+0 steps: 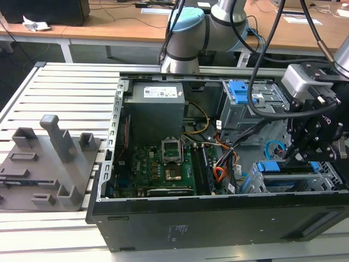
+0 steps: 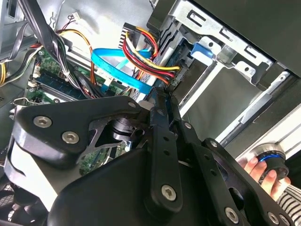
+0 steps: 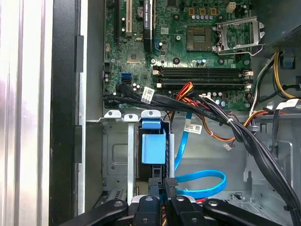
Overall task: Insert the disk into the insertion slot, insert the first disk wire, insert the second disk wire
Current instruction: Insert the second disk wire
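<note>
The disk (image 1: 275, 167), in its bright blue carrier (image 3: 153, 148), lies inside the grey perforated insertion slot (image 1: 329, 180) at the exterior view's lower right; the slot's metal frame (image 3: 115, 155) surrounds the carrier. My gripper (image 1: 293, 155) hangs right over the disk's near end. Its black fingers (image 3: 155, 188) stand close together, shut on the black plug of a flat blue disk wire (image 3: 202, 181) in both wrist views. That blue wire (image 2: 117, 70) loops back toward the motherboard. A red, yellow and black wire bundle (image 2: 150, 49) reaches the disk's end beside my fingertips (image 2: 160, 96).
The open computer case (image 1: 218, 218) holds the motherboard (image 1: 158, 169), the power supply (image 1: 155, 109) and a taller grey cage with blue latch tabs (image 1: 242, 93). Black cable bundles (image 3: 225, 117) cross above the bay. A person's hand (image 2: 256, 167) shows beside the case. A grey fixture (image 1: 49, 164) sits at the exterior view's left.
</note>
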Motion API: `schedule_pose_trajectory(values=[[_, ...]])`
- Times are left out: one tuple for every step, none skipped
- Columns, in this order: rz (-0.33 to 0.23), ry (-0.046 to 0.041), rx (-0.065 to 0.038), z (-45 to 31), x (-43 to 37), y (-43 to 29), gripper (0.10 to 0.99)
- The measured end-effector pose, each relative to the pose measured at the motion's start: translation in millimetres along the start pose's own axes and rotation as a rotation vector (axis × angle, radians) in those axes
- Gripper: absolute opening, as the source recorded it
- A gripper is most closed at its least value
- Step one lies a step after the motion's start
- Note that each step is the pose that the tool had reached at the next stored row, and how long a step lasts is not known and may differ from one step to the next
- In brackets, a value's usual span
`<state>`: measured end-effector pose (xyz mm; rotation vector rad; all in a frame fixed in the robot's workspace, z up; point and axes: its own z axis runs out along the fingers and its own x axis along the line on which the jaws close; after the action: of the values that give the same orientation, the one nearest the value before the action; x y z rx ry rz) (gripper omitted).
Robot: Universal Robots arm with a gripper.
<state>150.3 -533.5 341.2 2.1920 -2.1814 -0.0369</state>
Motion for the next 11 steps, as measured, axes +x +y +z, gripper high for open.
schedule_pose_trajectory(values=[[0.0,-0.0002,0.0,1.0,0.0,-0.3,0.161],[0.0,-0.0002,0.0,1.9,0.0,-0.6,0.161],[0.0,0.0002,0.0,2.3,0.0,-0.8,0.161],[0.0,0.0003,0.0,2.7,-0.1,-0.9,0.161],[0.0,0.0005,0.0,3.3,0.0,-1.0,0.161],[0.0,0.0001,0.0,3.7,0.0,-1.1,0.161],[0.0,0.0,0.0,3.7,-0.1,-1.1,0.161],[0.0,0.0,0.0,3.8,-0.1,-1.1,0.161],[0.0,-0.0005,0.0,4.1,-0.1,-1.2,0.161],[0.0,-0.0005,0.0,4.3,-0.1,-1.2,0.239],[0.0,-0.0009,0.0,1.4,0.0,-1.0,0.239]])
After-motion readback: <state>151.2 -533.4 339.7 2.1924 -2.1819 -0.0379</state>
